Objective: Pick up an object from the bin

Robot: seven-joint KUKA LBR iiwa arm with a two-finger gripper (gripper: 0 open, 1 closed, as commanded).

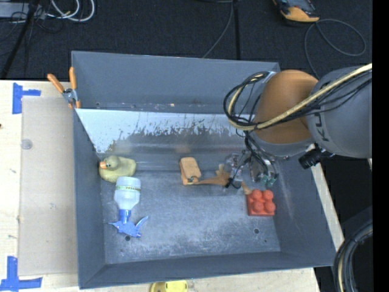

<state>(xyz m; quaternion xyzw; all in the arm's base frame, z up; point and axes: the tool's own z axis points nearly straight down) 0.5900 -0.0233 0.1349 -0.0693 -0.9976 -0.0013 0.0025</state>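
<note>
reaching arm: we see the arm (340,111) come in from the right edge of the view, its orange cover (285,105) and looped cables (243,102) hanging above the right part of the bin (182,251).
claw: we find the claw (242,176) low over the bin floor, right of the middle, near the foot of the back wall.
claw state: we cannot tell whether it is spread or pressed together; everything there is dark and mixed up with the wrist hardware.
nearest thing: the tan wooden piece (190,170) lies just left of the claw, about mid-floor. it has a blocky head and a thin brown handle running right toward the claw. the handle's right end reaches the claw, and we cannot tell whether it is pinched or only met.
red brick: we see the red brick (261,202), studded on top, lying flat just below and to the right of the claw, near the right wall. we cannot tell whether the two touch.
duck: the yellow duck (117,168) sits at the left side of the floor, well apart from the claw.
bottle: the white bottle (127,193) lies just below the duck, close to touching it, with a blue propeller (129,227) at its lower end.
bin floor: we note grey metal, scuffed pale across the middle, with bare floor between the left pair and the things under the claw.
</note>
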